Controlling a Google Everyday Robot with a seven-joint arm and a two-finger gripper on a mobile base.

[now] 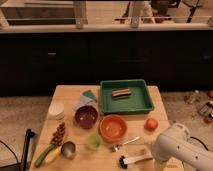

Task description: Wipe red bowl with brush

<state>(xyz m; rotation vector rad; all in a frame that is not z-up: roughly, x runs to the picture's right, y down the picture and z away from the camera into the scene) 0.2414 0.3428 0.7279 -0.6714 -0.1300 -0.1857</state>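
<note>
The brush [136, 160] lies flat at the bottom edge of the frame, right of centre, with its black head to the left and its white handle running right toward the arm. The red bowl [113, 127] sits just above it, in the middle of the table [67, 95].

We judge the brush light and stiff, with a slim, smooth handle that could roll or slip under a loose pinch. The mid-handle, well clear of the bristles, looks the best place to take hold. The bowl looks rigid and light, so a hard wipe may push it across the wood.

The gripper [156, 159] is at the lower right, at the end of the white arm and close to the handle's right end. Its jaws stand wide, and we see nothing in them.

The table is pale wood and crowded. A fork [125, 145] lies between brush and bowl, a green cup [93, 141] stands left of the bowl, and a tray [126, 96] sits above. Dark cabinets fill the upper frame.
</note>
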